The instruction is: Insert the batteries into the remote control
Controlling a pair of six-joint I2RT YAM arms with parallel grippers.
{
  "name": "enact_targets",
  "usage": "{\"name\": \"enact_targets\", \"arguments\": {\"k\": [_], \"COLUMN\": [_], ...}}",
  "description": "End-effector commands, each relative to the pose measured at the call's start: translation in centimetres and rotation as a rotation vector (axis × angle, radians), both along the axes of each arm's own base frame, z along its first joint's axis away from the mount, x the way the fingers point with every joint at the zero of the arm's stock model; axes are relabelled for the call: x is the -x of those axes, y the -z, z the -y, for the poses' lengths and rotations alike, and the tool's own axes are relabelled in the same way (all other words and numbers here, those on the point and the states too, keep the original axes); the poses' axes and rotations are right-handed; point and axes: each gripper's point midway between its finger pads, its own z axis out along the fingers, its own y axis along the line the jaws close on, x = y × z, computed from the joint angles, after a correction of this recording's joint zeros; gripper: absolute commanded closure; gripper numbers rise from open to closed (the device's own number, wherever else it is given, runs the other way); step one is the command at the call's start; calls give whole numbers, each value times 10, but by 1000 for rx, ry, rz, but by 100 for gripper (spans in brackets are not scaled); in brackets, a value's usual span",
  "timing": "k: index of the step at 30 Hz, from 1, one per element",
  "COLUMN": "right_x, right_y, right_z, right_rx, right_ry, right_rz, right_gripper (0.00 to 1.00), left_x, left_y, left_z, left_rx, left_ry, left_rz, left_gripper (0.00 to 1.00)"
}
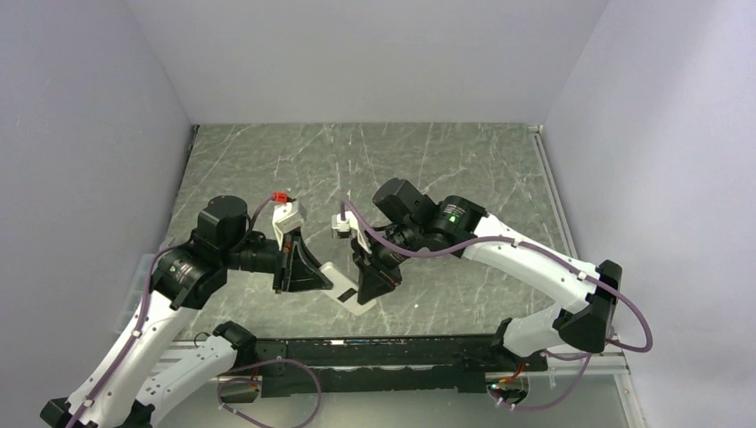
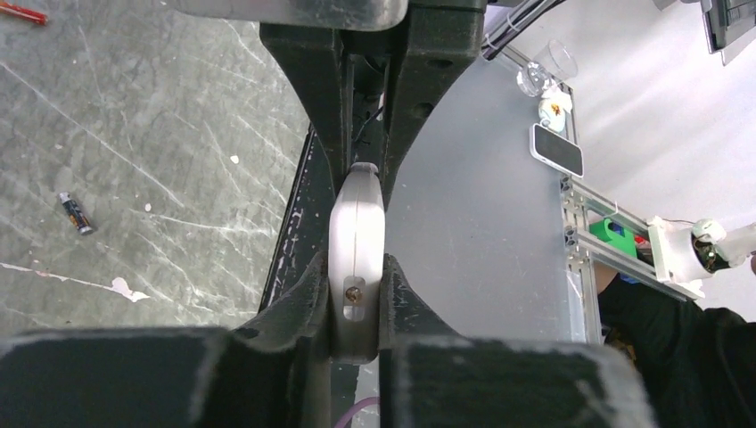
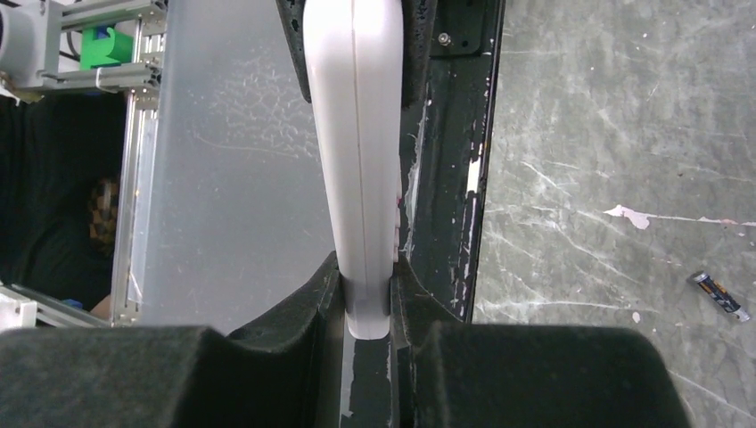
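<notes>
Top view: shows the left hand (image 1: pixel 301 267) and right hand (image 1: pixel 374 282) meeting low in the middle. Both closed on the remote control (image 1: pixel 343 289), white back and dark mark upward, close to the near edge of the bench (image 1: pixel 428 169). No battery made out here.

Left wrist: looks along the remote control (image 2: pixel 357 241) edge-on, pinched across its thickness by the left hand (image 2: pixel 357 294). Finds 1 dark battery (image 2: pixel 75 213) lying well apart on the bench (image 2: pixel 178 107); a 2nd, red, at the top left edge.

Right wrist: right hand (image 3: pixel 365 299) clamped on the other end of the remote control (image 3: pixel 357 160); battery (image 3: pixel 722 297) far off to the side.

Risks: pulling or twisting against each other may lever the slim casing out of 1 grip. Seemingly held over the black front rail (image 2: pixel 294 241), so may fall off the bench. May also send a round battery rolling if nudged.

Bench grey-green, marbled, scratched, flecked with white chips. Boxed in by plain pale walls (image 1: pixel 374 53). Beyond the rail: a frosted panel (image 2: pixel 472 223), aluminium framing (image 2: pixel 579 232), a phone (image 2: pixel 557 149), a clear cup (image 2: pixel 554 62).
</notes>
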Motion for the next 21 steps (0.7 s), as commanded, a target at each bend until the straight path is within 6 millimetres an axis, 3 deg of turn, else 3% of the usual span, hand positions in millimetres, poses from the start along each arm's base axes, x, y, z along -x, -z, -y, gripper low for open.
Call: {"name": "enact_targets", "arguments": {"k": [1,9,11,19,21], "right_x": [-9,-45,-49,-70,-71], "right_y": [-14,-23,-22,-22,-22], "right_z": [-1,20,26,45,48], "right_rx": [-46,-141,-175,-247,-260], "right_ry": [47,245,274,460,478], "right_rz": [38,57,74,52,58], "right_gripper": [91,63,51,36,24], "left_x": [-5,-16,-19,-30,-33], "left_y": [-13,-1,0,5,7], "left_z": [1,0,0,0,0], "left_rx": [29,7,15,43,44], "left_ry": [-16,-99,-129,-216,-230], "left_rz": [48,22,16,-8,-12], "left_gripper": [100,100,100,100,100]}}
